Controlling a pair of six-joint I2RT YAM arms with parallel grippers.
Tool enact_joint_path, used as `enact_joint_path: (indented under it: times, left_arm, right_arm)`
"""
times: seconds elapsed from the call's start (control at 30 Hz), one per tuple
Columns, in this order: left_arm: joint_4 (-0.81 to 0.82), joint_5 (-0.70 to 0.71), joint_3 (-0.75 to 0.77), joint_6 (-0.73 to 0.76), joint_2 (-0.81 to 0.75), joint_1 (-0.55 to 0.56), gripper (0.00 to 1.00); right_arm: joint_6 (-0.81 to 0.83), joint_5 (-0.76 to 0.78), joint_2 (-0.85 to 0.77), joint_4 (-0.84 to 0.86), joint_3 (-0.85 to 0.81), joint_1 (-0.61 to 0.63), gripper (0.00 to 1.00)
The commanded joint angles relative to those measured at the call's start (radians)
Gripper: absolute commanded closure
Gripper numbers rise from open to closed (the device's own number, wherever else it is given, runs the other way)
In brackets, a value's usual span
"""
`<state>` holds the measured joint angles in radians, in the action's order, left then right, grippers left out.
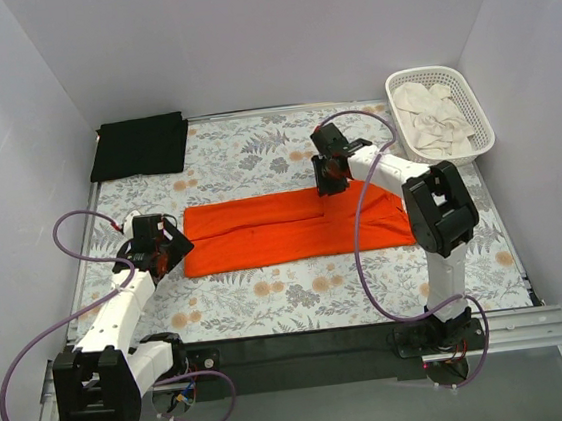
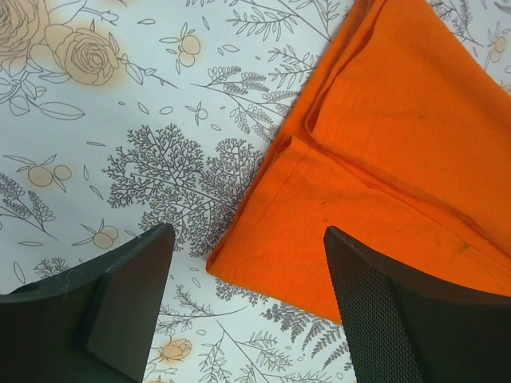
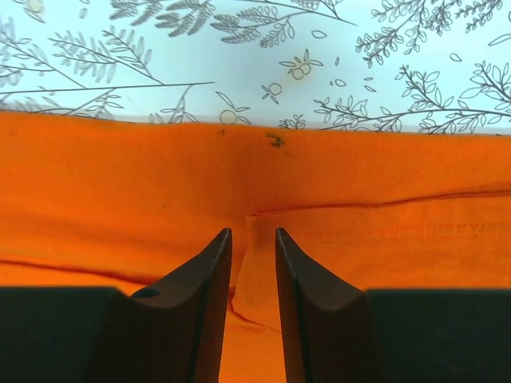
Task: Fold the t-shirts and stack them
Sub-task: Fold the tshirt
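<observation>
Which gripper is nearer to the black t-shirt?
Left. The left gripper is on the near side of the black t-shirt; the right gripper, closing over the orange t-shirt, is farther rightward.

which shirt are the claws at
The orange shirt, a long strip in the middle; the black shirt lies folded at the far-left corner, untouched.

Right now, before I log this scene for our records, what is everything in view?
orange shirt: 1, orange, folded lengthwise, centre of tablecloth
black shirt: 1, black, folded, far left corner
basket: 1, white, far right corner
cloth: count unclear, white, in basket
tablecloth: 1, grey-and-orange floral, under everything
left gripper: 1, black, open over orange shirt's left end
right gripper: 1, black, partly open over orange shirt near its far edge
</observation>
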<state>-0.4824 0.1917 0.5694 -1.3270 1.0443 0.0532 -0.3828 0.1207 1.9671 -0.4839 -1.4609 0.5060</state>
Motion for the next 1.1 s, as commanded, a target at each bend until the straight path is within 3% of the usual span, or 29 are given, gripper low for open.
enact_joint_path:
  times: [0.0, 0.57, 0.77, 1.07]
  left_arm:
    - [0.05, -0.006, 0.001, 0.015, -0.01, -0.001, 0.3]
    - [0.062, -0.006, -0.002, 0.018, -0.023, -0.001, 0.3]
    - [0.062, 0.006, 0.0, 0.018, -0.026, -0.001, 0.3]
    - [0.062, 0.006, 0.0, 0.018, -0.021, -0.001, 0.3]
  right_arm:
    - [-0.005, 0.036, 0.012, -0.033, -0.038, 0.006, 0.7]
    - [0.016, 0.045, 0.067, -0.039, -0.049, 0.016, 0.73]
    - [0.038, 0.063, 0.053, -0.047, -0.058, 0.022, 0.97]
    - [0.082, 0.097, -0.016, -0.051, -0.039, 0.049, 0.99]
